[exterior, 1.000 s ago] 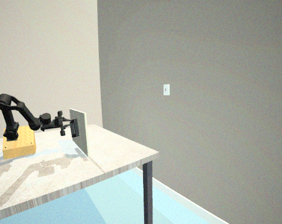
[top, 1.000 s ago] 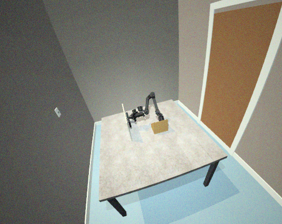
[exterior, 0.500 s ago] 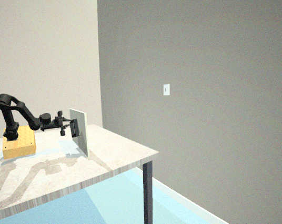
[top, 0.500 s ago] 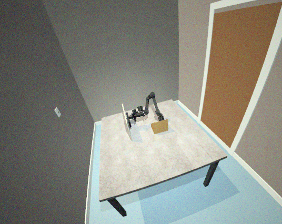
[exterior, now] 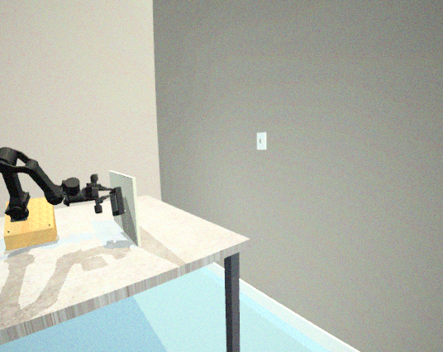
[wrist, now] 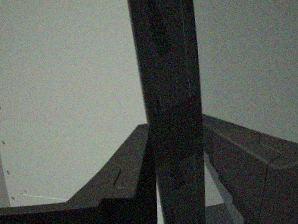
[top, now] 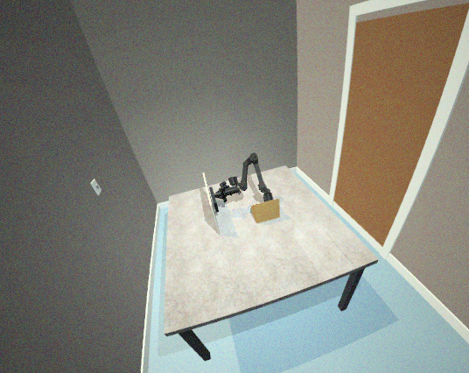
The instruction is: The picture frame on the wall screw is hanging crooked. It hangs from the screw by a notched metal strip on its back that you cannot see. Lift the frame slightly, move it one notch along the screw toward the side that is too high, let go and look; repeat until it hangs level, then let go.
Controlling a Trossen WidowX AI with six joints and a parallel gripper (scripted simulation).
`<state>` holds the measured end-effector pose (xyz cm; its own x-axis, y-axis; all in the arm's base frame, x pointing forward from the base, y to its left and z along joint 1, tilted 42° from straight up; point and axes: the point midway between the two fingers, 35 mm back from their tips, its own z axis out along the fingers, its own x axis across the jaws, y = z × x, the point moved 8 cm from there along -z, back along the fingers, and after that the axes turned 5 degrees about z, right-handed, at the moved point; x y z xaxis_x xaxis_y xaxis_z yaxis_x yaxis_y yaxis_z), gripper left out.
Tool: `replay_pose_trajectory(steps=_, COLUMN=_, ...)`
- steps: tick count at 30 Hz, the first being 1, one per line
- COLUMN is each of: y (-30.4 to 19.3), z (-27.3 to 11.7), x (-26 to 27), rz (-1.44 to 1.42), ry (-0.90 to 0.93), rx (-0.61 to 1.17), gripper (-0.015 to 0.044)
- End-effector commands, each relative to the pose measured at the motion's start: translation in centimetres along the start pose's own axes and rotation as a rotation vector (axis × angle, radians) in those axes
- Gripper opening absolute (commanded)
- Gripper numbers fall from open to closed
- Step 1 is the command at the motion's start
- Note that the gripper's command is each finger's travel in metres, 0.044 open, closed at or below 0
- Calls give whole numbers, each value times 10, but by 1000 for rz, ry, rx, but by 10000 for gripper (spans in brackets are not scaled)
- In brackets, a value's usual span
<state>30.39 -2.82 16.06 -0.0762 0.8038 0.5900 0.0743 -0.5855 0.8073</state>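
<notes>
The dark picture frame (top: 213,201) (exterior: 120,202) is in front of the upright pale panel (top: 206,184) (exterior: 127,187) (wrist: 70,75). My gripper (top: 218,195) (exterior: 111,193) (wrist: 172,129) is shut on one dark bar of the frame, which also fills the middle of the wrist view (wrist: 170,70) from top to bottom. One finger is on each side of that bar. There the bar leans a little, its top toward the left. The screw and the notched strip are hidden. Whether the frame hangs level cannot be told from these views.
The arm stands on a yellow block (top: 267,211) (exterior: 32,231) on the stone-patterned table (top: 248,271) (exterior: 181,235). The panel rises from the same table. A white wall plate (top: 95,186) (exterior: 261,140) is on the grey wall behind. A brown door (top: 397,109) is at the right in the top view.
</notes>
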Motion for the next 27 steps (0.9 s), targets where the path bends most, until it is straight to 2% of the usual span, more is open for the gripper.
replay_pose_trajectory(steps=1, y=2, z=1, x=2, rz=1, ry=7, rx=-3, gripper=0)
replay_pose_trajectory(steps=27, y=7, z=1, x=2, rz=0, ry=7, rx=-3, gripper=0)
